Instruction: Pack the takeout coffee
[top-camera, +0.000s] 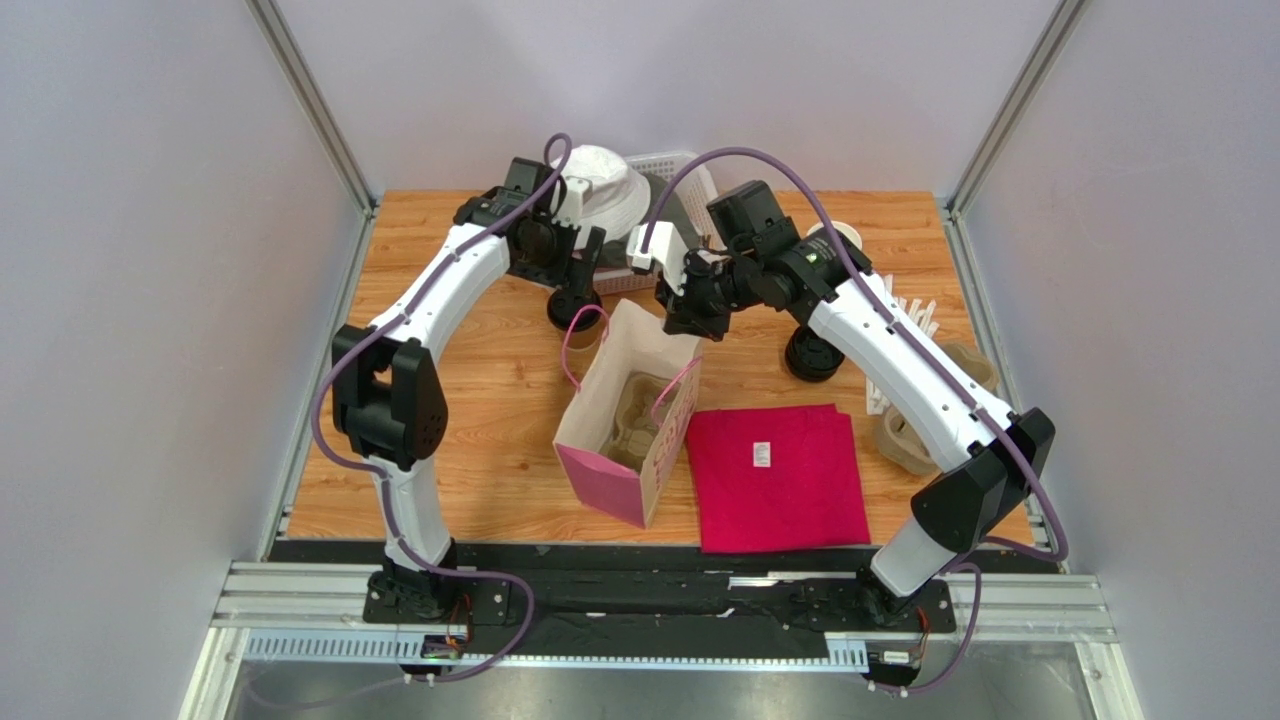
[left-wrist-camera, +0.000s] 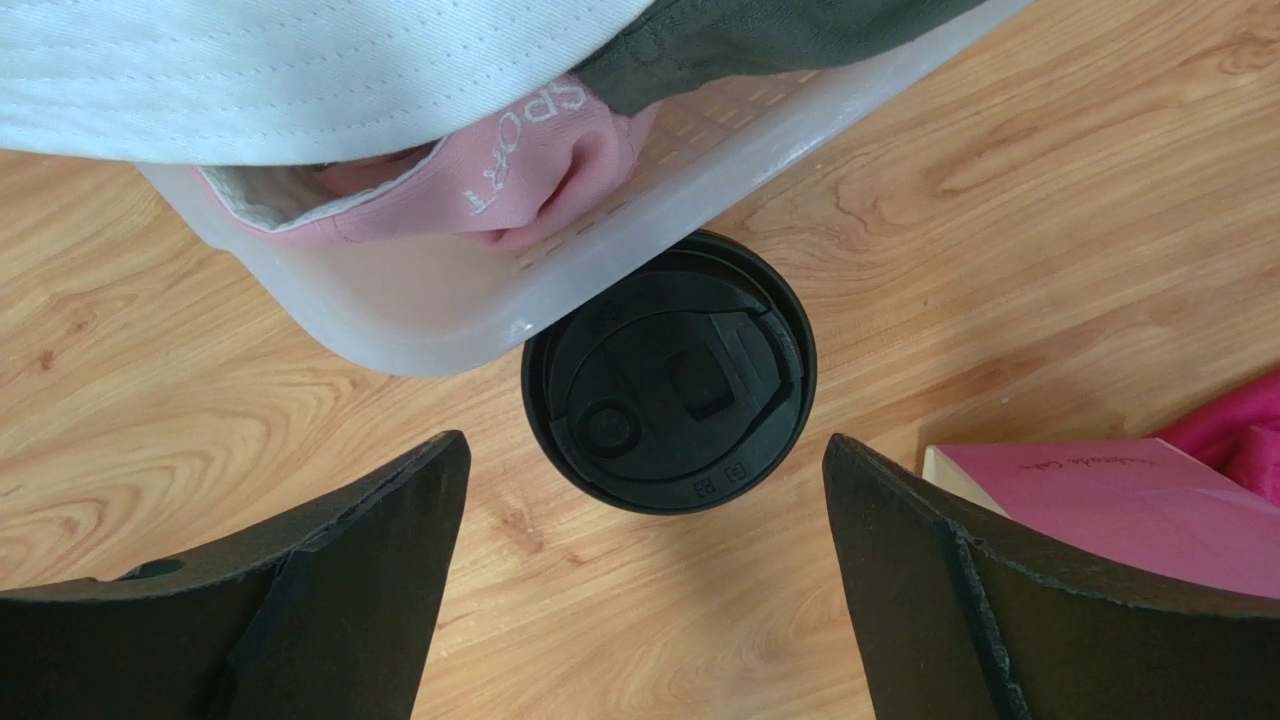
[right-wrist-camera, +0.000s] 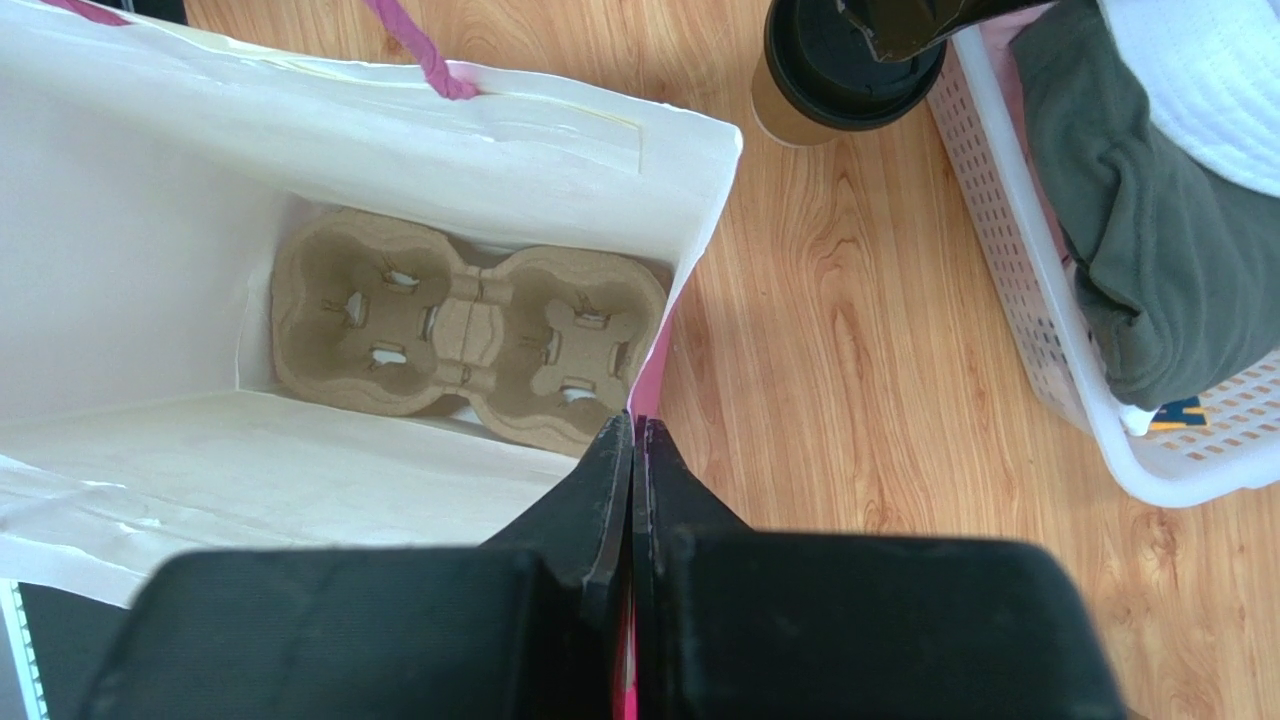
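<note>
The takeout coffee (left-wrist-camera: 669, 393), a tan cup with a black lid, stands on the wood table against the white basket (left-wrist-camera: 451, 308). It also shows in the top view (top-camera: 573, 314) and the right wrist view (right-wrist-camera: 842, 75). My left gripper (left-wrist-camera: 643, 458) is open above it, and the lid lies just beyond the two fingertips, untouched. My right gripper (right-wrist-camera: 633, 428) is shut on the top edge of the open pink paper bag (top-camera: 631, 428), on its far right wall. A cardboard cup carrier (right-wrist-camera: 466, 330) lies on the bag's floor.
The white basket (top-camera: 639, 195) of caps and clothes stands at the back. A stack of black lids (top-camera: 813, 356) and lidless cups (top-camera: 836, 236) are behind the right arm. A folded pink cloth lies front right, with cardboard carriers (top-camera: 917, 443) at the right edge.
</note>
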